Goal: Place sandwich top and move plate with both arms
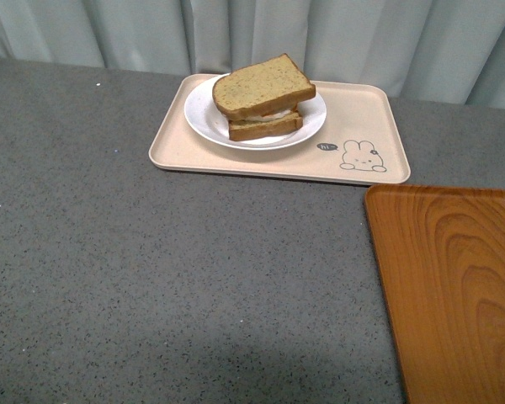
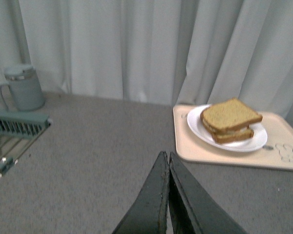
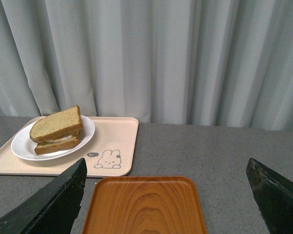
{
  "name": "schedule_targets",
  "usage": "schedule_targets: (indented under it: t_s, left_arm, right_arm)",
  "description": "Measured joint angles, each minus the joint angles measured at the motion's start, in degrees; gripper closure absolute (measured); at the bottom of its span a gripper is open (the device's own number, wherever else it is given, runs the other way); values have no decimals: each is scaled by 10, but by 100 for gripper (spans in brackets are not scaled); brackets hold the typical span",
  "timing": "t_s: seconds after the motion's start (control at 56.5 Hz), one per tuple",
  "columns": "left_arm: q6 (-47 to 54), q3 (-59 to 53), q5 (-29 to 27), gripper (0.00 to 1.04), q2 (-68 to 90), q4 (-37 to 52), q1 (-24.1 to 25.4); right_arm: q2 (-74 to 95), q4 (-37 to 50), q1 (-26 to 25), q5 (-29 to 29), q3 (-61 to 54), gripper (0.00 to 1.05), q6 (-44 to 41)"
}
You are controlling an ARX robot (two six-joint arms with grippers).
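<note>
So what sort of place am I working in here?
Probably a staged tabletop test setup, not a real kitchen: a grey speckled table, a pale curtain as backdrop, and a sandwich on a plate.

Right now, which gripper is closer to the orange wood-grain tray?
Right, by the wrist views. The right gripper, jaws wide open, hangs just before the orange tray. The left gripper, shut, hangs over bare table short of the beige tray; no orange tray shows in its view.

A glossy white plate (image 1: 204,114) sits on matt beige tray (image 1: 353,114); orange tray (image 1: 454,286) shows wood-grain.
</note>
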Motion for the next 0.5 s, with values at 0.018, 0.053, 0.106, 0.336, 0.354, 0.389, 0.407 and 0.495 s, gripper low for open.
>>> schedule_targets:
  t_s: [0.018, 0.053, 0.106, 0.336, 0.354, 0.389, 0.407, 0.495]
  left_arm:
    - [0, 0, 0, 101, -2, 0, 0]
    - [0, 0, 0, 101, -4, -2, 0]
    - [0, 0, 0, 94, -5, -3, 0]
    - [0, 0, 0, 53, -5, -3, 0]
    - [0, 0, 0, 51, -5, -3, 0]
    - [0, 0, 0, 46, -5, -3, 0]
    - [0, 0, 0, 41, -5, -3, 0]
    - [0, 0, 0, 28, -5, -3, 0]
  right_arm:
    - [0, 0, 0, 0, 0, 9, 0]
    - [0, 0, 0, 0, 0, 9, 0]
    - [0, 0, 0, 0, 0, 9, 0]
    - [0, 0, 0, 0, 0, 9, 0]
    - [0, 0, 0, 0, 0, 9, 0]
    - [0, 0, 0, 0, 0, 9, 0]
    - [0, 0, 0, 0, 0, 9, 0]
    - [0, 0, 0, 0, 0, 9, 0]
